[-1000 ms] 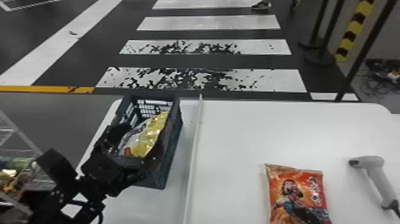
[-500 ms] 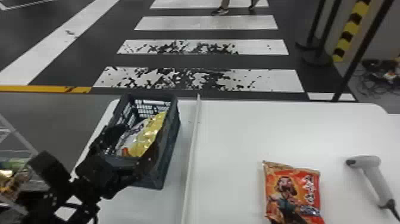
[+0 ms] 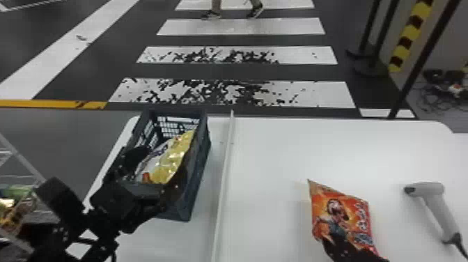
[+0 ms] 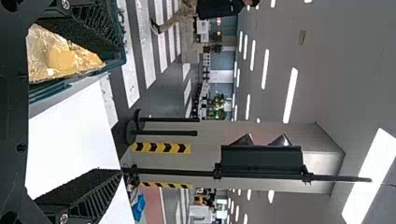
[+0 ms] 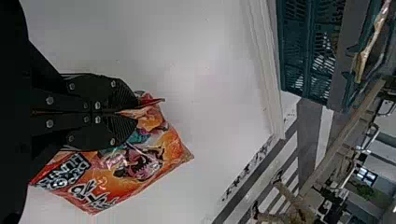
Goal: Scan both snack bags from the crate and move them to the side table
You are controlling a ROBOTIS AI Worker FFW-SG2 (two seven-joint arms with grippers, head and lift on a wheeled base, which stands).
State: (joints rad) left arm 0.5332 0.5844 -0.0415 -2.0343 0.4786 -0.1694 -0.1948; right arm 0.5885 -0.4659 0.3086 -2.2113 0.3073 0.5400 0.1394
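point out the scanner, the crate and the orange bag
Scanner (image 3: 441, 216): head view, on its handle
Crate (image 3: 197, 174): head view, on its right-hand outer wall
Orange bag (image 5: 125, 170): right wrist view, on its printed face

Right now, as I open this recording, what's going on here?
The robot's right gripper has its fingers closed on an edge of the orange-red snack bag, at the white table; whether the bag is clear of the surface is hard to tell. The left gripper is open at the crate, where a yellow snack bag lies inside, not gripped. The handheld scanner lies on the table, to the right of the orange-red bag.
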